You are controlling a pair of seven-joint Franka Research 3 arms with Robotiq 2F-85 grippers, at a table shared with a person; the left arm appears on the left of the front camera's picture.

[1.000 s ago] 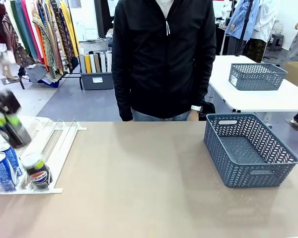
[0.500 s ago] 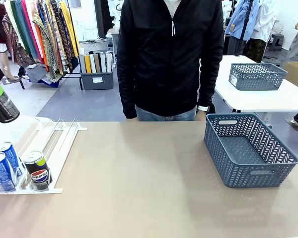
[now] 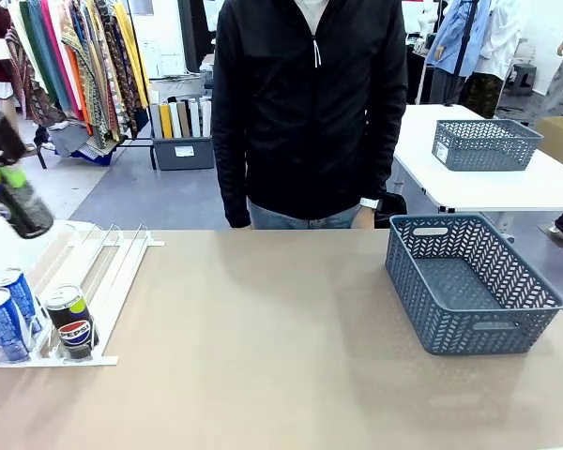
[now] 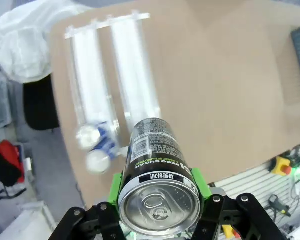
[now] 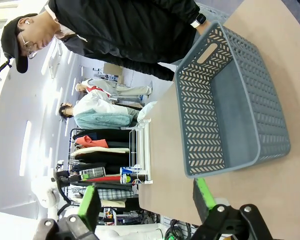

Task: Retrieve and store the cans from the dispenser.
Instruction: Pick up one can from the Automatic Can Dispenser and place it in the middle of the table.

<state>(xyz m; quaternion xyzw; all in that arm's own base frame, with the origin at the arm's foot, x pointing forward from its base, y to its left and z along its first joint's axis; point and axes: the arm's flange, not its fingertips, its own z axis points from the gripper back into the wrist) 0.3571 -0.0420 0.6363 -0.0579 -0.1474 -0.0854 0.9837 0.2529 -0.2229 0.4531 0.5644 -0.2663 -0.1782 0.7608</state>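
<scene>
My left gripper (image 3: 2, 178) hangs above the dispenser's (image 3: 103, 272) far left end, shut on a black can (image 3: 21, 208) with green print. In the left wrist view that can (image 4: 157, 160) sits between the green pads, silver top toward the camera, with the left gripper (image 4: 160, 200) high over the dispenser (image 4: 132, 75). At the dispenser's front stops rest two blue cans (image 3: 5, 323) and a green-topped black can (image 3: 70, 323). My right gripper (image 5: 146, 205) is open and holds nothing, looking along the table at the grey-blue basket (image 5: 230, 110).
The grey-blue mesh basket (image 3: 469, 281) stands empty at the right of the table. A person in a black jacket (image 3: 310, 103) stands at the far edge, hands down. A second basket (image 3: 486, 142) sits on a white table behind. Bare tan tabletop lies between dispenser and basket.
My left gripper has lifted the black can up off the dispenser lanes, then drifted slightly right. The green-topped can has settled at the front stop. The person shifted slightly.
</scene>
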